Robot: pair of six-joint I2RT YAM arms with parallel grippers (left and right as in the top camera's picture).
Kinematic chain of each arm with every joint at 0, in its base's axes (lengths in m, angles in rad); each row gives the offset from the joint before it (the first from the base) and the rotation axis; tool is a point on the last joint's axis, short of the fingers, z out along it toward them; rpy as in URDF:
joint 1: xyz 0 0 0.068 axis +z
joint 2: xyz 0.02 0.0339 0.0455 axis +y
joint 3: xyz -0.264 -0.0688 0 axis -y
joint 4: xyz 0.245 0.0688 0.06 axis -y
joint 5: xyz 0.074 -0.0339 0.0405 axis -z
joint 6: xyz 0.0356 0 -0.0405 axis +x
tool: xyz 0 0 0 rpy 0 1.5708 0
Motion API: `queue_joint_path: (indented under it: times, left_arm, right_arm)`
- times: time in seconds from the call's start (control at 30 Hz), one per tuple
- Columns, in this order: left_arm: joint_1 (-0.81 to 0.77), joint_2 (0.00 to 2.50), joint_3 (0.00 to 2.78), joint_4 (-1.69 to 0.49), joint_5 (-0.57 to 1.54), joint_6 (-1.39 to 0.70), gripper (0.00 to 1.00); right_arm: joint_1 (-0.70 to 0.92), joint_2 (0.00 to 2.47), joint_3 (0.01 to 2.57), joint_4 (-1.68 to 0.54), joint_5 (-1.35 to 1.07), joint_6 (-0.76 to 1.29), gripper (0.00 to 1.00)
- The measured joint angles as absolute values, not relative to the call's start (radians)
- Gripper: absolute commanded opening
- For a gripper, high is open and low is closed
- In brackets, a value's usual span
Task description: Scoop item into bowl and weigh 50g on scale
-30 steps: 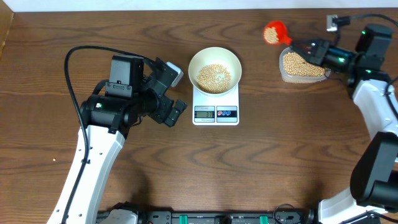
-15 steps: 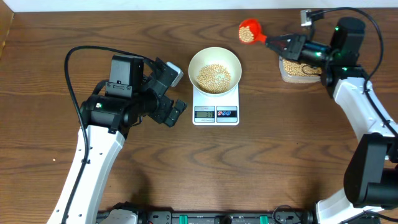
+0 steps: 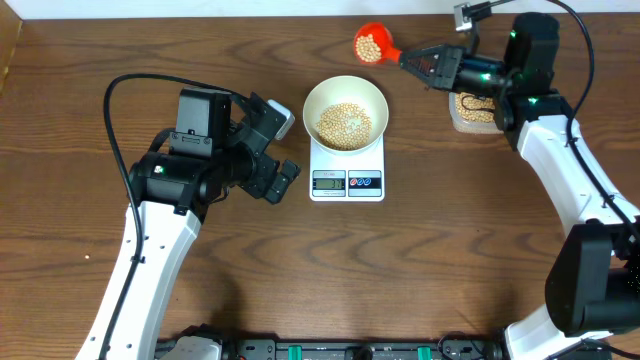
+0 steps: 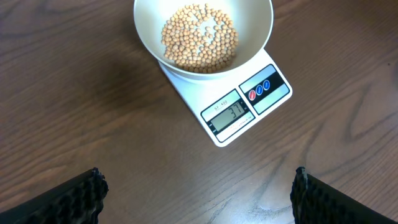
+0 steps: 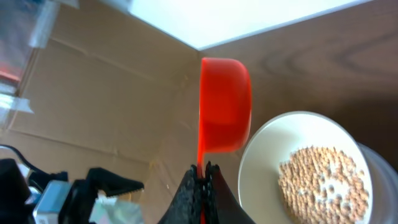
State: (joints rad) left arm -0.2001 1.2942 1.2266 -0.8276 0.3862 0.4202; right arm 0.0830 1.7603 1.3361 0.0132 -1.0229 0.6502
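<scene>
Over the last second the right tool (image 3: 415, 60), pressed tight on the handle of the red scoop (image 3: 370, 43), has swung left from above the clear tub (image 3: 472, 112) — the loaded scoop now hangs just beyond the far rim of the bowl (image 3: 312, 92), not yet over it. The bowl sits on the scale (image 3: 347, 183), beans (image 3: 345, 122) covering its bottom. The display seems to read in the high thirties, so this load is probably needed. The left tool (image 3: 284, 145) waits left of the scale — spread wide, holding nothing.
</scene>
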Motion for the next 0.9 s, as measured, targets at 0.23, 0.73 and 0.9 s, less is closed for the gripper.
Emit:
queue_joint_path:
  times: [0.23, 0.73, 0.9]
  left_arm:
    - [-0.2, 1.294, 1.227, -0.828, 0.386, 0.42, 0.96]
    - [-0.2, 1.294, 1.227, -0.828, 0.387, 0.42, 0.96]
    - [-0.2, 1.294, 1.227, -0.828, 0.387, 0.421, 0.97]
  right_arm:
    - [0.143, 1.76, 1.41, -0.262, -0.933, 0.445, 0.01]
    - [0.193, 1.76, 1.413, -0.415, -0.818, 0.199, 0.01]
    - [0.242, 1.76, 1.413, -0.434, -0.727, 0.129, 0.01]
